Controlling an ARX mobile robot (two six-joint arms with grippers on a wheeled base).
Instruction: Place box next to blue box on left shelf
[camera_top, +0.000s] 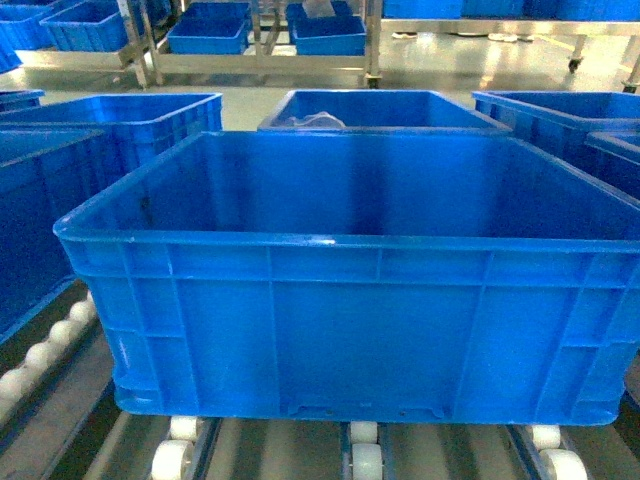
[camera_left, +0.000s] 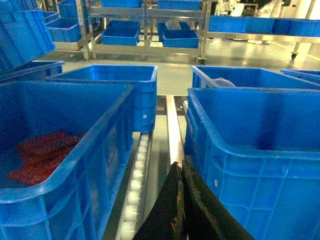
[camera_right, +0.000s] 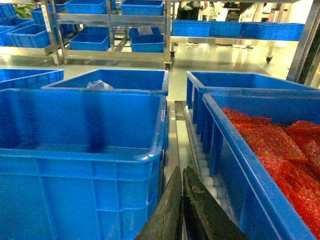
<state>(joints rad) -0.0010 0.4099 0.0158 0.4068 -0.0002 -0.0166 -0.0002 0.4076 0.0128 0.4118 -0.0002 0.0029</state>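
The box, a large empty bright-blue crate with ribbed sides, rests on the white rollers of the left shelf and fills the middle of the head view. Left of it stands another blue box holding red bags. My left gripper is shut on nothing, low in the gap between that blue box and the box, over a grey rail. My right gripper is also shut and empty, close beside the box's right wall. Neither gripper shows in the head view.
A crate full of red bags stands on the right of the box. More blue crates sit behind on the roller lanes. Across the floor, metal racks carry further blue crates.
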